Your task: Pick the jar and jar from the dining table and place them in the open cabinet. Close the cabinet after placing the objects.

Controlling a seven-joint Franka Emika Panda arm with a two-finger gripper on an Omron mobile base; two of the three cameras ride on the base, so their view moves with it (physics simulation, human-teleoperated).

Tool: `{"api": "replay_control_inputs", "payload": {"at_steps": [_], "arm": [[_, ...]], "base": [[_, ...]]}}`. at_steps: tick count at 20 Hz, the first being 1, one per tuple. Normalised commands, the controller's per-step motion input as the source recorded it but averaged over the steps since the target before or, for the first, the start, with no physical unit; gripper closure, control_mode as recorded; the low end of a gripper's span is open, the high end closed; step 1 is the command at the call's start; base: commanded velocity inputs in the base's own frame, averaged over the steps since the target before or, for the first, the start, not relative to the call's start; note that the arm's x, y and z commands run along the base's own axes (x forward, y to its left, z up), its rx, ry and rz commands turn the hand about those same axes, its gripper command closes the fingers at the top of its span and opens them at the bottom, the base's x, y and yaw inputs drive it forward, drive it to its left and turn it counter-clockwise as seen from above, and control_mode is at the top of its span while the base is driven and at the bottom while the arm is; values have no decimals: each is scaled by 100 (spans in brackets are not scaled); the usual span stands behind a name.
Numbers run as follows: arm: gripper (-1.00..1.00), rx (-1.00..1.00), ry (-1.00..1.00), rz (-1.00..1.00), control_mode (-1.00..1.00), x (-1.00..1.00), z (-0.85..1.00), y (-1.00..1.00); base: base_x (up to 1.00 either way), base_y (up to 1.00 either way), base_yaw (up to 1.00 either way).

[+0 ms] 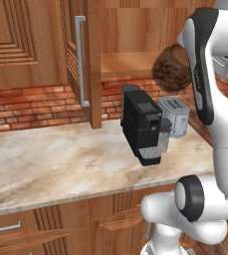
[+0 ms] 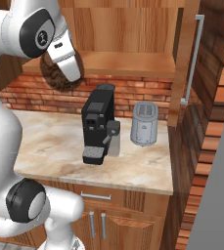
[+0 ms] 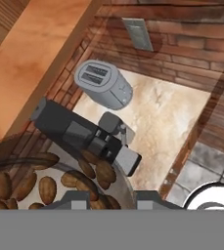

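Behind the forearm, jar (image 1: 172, 67) (half hidden)

You have a marbled beige counter (image 1: 46, 164) running under the wall cabinet. Two appliances stand directly on it: a black coffee machine (image 1: 141, 124), upright, with its drip tray toward the front edge, and a grey two-slot toaster (image 1: 174, 115) just beside it, nearer the brick back wall. In the right base view you see the toaster to the right of the coffee machine. Above, the open cabinet's wooden shelf (image 2: 133, 63) is a second surface.
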Motion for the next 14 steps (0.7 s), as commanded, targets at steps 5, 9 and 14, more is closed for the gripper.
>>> {"api": "replay_control_inputs", "payload": {"at_steps": [5, 9, 14], "arm": [[100, 0, -2, 0, -100, 41, 0, 0], [100, 0, 0, 0, -100, 66, 0, 0], [100, 0, 0, 0, -100, 57, -3, 0]], "base": [[0, 0, 0], [0, 0, 0], [0, 0, 0]]}}
